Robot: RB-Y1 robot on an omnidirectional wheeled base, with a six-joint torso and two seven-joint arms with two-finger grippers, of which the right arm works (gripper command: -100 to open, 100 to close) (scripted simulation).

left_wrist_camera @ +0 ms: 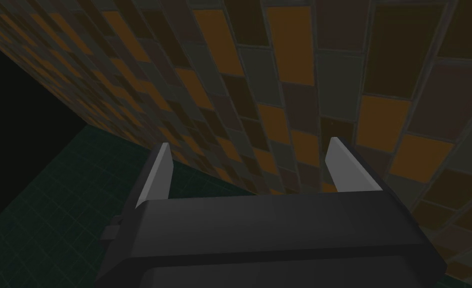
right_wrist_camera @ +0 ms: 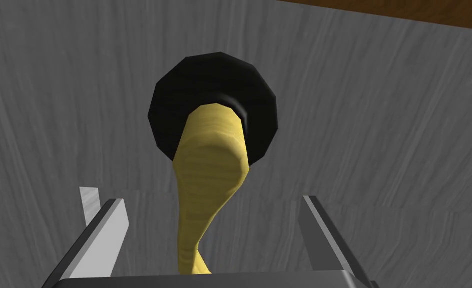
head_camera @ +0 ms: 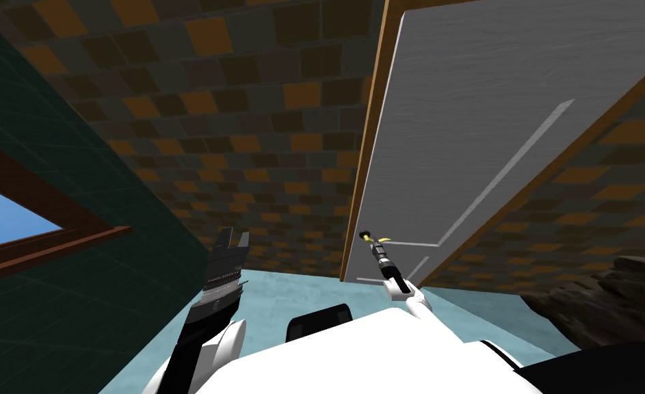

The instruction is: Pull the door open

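right wrist view: the right gripper [right_wrist_camera: 209, 200] has its two fingers spread wide, and the yellow lever handle [right_wrist_camera: 212, 165] lies in the gap between them, touching neither blade as far as i can see. the lever springs from a black rosette [right_wrist_camera: 209, 75] on the grey door [right_wrist_camera: 380, 125] and runs back towards the gripper's body, so its long axis lies roughly along the line of the fingers, with one blade on each side of it. that is the relation the coming move turns on: the handle is already inside the jaws, a little nearer the one blade than the other, so i judge that closing on it comes next, and only then the pull. in the head view the handle sits low on the door, close to the edge that meets the brown door frame [head_camera: 362, 171], and the right arm is stretched out to it. the left gripper [head_camera: 234, 239] hangs well apart from the door by the tiled wall [left_wrist_camera: 290, 55], fingers likewise open and holding nothing, so the right arm is plainly the nearer.
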